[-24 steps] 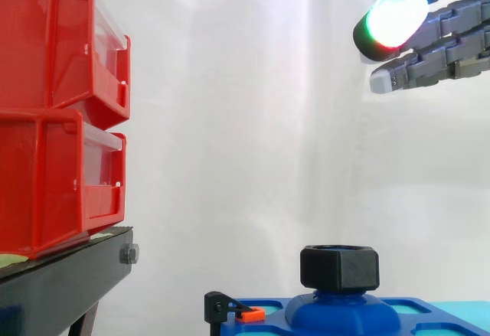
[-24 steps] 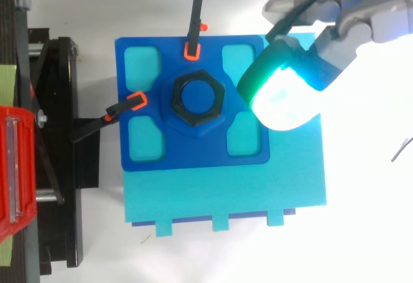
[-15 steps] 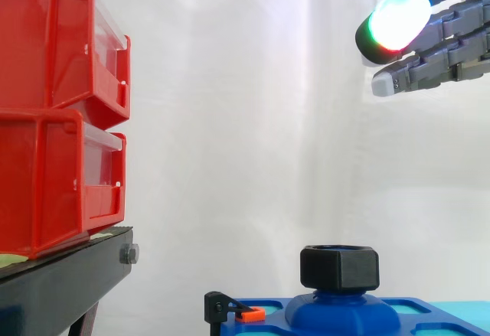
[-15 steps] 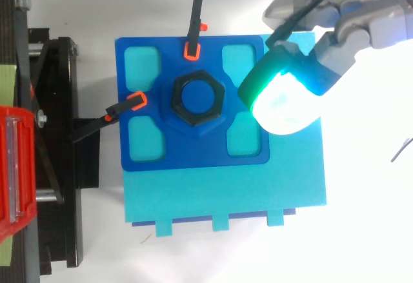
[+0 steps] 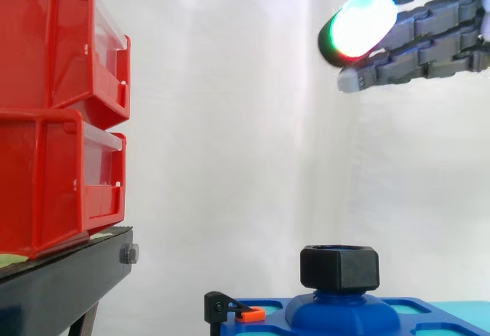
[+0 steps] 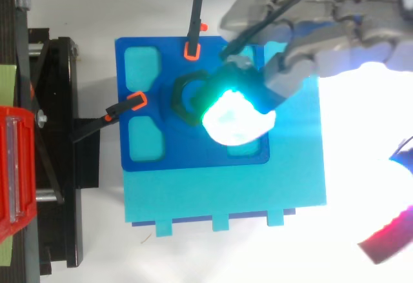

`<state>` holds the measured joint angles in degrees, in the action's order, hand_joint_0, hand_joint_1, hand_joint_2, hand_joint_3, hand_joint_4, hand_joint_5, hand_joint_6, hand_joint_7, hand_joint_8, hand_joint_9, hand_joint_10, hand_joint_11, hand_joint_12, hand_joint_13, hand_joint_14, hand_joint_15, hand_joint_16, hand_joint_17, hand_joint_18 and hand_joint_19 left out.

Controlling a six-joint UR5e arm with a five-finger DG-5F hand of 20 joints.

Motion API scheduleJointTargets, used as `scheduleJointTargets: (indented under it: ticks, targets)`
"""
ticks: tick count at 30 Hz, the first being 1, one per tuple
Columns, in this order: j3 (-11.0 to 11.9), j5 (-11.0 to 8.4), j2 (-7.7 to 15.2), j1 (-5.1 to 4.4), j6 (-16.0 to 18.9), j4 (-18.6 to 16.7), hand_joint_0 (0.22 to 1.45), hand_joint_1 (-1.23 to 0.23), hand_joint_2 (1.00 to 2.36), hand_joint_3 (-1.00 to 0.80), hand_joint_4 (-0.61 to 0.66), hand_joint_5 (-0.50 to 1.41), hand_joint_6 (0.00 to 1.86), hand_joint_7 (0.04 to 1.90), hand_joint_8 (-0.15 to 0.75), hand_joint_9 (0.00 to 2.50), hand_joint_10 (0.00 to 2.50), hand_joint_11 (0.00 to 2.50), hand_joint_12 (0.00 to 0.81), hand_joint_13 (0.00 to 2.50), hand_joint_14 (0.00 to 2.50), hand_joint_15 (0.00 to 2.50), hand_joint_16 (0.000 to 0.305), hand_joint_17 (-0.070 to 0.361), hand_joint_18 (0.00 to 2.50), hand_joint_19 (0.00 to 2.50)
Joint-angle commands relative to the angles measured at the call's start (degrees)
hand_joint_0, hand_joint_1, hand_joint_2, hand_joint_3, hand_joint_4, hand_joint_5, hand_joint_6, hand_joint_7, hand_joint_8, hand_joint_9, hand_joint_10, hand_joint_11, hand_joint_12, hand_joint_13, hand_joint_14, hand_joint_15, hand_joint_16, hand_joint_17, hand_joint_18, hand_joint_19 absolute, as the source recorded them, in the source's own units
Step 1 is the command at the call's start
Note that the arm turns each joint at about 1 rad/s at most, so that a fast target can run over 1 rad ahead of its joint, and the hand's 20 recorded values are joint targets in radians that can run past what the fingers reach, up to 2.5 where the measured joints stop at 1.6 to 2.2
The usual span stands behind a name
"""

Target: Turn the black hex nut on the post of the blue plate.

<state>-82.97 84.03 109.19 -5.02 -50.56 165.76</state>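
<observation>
Well below the hand (image 5: 440,22) sat the black hex nut (image 5: 339,267) — fingers (image 5: 413,64) straight, apart, empty, likely readied to close round it.

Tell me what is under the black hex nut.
The black hex nut sits on a rounded blue boss of the blue plate. In the side view the nut hides the post; from above, the hand covers part of the nut.

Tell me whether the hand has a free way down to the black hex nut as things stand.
Probably yes. The hand hangs open well above the black hex nut, its fingers partly over it, with only bare space between them.
</observation>
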Motion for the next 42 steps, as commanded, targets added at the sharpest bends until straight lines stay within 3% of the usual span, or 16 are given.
scheduleJointTargets:
  ticks: [1,5,10,15,19,27,42]
  targets:
    - [1.41,-1.76,3.4,-1.13,-5.87,-1.14,0.46,-0.45,1.0,-0.5,0.12,-0.25,0.5,0.69,0.176,0.17,0.0,0.0,0.297,0.1,0.0,0.0,0.046,0.104,0.0,0.0]
    - [2.72,-2.11,4.36,-1.74,-8.59,-0.96,0.46,-0.45,1.0,-0.5,0.12,-0.24,0.5,0.7,0.177,0.17,0.0,0.0,0.298,0.1,0.0,0.0,0.046,0.103,0.0,0.0]
    - [4.75,-5.19,7.18,-2.89,-12.37,-1.23,0.46,-0.44,1.0,-0.5,0.13,-0.24,0.5,0.7,0.182,0.18,0.0,0.0,0.3,0.11,0.0,0.0,0.046,0.103,0.0,0.0]
    - [8.0,-3.96,9.64,-2.97,-13.6,0.97,0.46,-0.44,1.0,-0.5,0.13,-0.24,0.5,0.7,0.182,0.18,0.0,0.0,0.3,0.11,0.0,0.0,0.046,0.103,0.0,0.0]
    - [9.93,-4.14,10.96,-3.24,-15.8,2.91,0.46,-0.44,1.0,-0.5,0.13,-0.24,0.5,0.7,0.182,0.19,0.0,0.0,0.301,0.11,0.0,0.0,0.046,0.103,0.0,0.0]
    - [9.93,-4.31,12.01,-3.41,-16.24,0.62,0.46,-0.42,1.0,-0.5,0.14,-0.23,0.5,0.71,0.185,0.19,0.0,0.0,0.303,0.11,0.0,0.0,0.046,0.103,0.0,0.0]
    - [9.93,-5.28,12.01,-4.64,-19.23,0.8,0.46,-0.4,1.0,-0.5,0.15,-0.22,0.5,0.72,0.19,0.21,0.0,0.0,0.304,0.11,0.0,0.0,0.045,0.102,0.0,0.0]
